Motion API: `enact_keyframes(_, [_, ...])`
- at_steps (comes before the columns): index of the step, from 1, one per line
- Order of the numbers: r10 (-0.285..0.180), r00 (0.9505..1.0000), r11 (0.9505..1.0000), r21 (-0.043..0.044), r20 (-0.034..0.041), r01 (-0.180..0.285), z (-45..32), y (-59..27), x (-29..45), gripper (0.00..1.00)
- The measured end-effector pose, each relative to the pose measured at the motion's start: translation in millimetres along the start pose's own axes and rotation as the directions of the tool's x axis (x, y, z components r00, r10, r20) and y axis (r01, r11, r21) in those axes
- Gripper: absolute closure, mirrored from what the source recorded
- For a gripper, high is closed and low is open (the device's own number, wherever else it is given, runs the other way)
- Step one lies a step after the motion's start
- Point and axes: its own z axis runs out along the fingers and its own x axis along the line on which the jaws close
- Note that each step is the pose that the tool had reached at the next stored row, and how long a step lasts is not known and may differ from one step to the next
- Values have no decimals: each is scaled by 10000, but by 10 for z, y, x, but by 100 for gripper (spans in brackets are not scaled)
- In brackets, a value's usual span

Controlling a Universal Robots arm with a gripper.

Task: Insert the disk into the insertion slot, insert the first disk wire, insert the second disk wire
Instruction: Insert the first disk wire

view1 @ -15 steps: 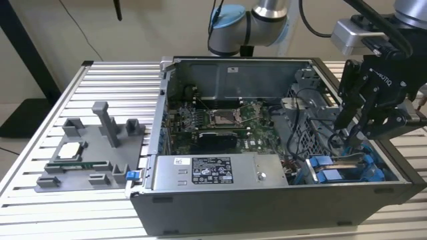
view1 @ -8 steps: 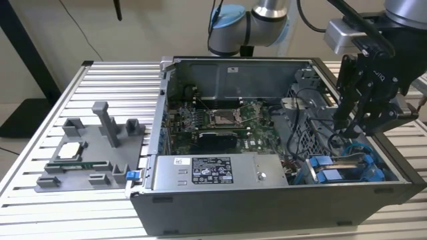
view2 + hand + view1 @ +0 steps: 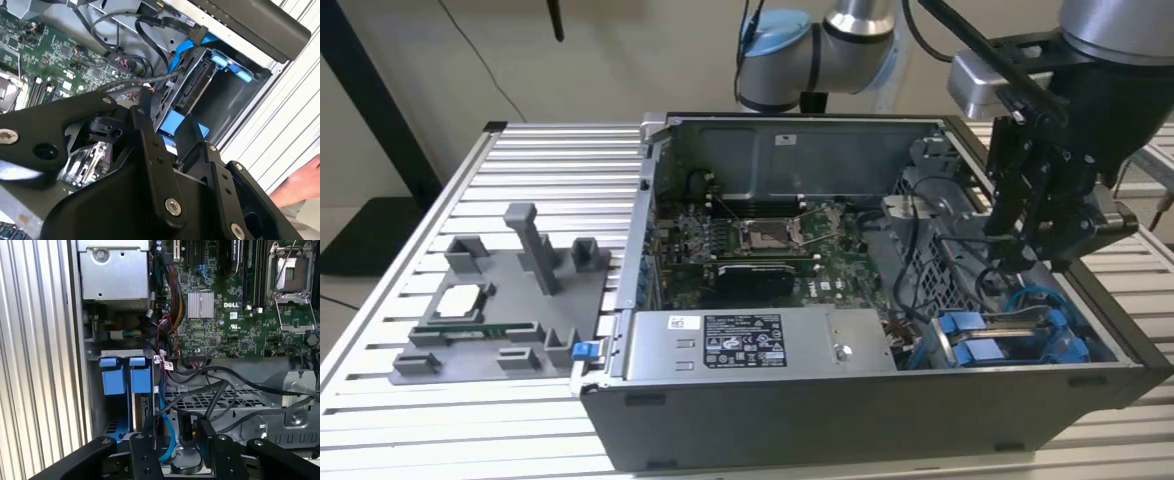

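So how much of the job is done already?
Looks done: the silver-grey hard drive in its bright blue plastic carrier frame sits in the bay slot of the open grey metal computer case. In hand: the end effector hangs right over that drive's end, among black wires. Left: I can't see either wire plugged into the drive, so the two wire steps probably aren't finished.

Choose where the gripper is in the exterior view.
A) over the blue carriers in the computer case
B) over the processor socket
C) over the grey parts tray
A: the gripper hangs above the blue carriers at the exterior view's right of the case.
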Motion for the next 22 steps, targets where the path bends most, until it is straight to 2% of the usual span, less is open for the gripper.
enact_keyframes(3, [-15, 10000, 9997, 251, 13, 15, 20, 63, -17, 0])
enact_keyframes(7, [-55, 10000, 9981, 615, 34, 53, 42, 105, -45, 0])
enact_keyframes(9, [-64, 10000, 9972, 747, 41, 61, 47, 133, -49, 0])
enact_keyframes(13, [-116, 9999, 9964, 839, 50, 111, 46, 151, -48, 0])
enact_keyframes(20, [-398, 9992, 9947, 950, 82, 388, 48, 179, -47, 0])
enact_keyframes(22, [-428, 9990, 9938, 1028, 86, 417, 52, 191, -45, 0])
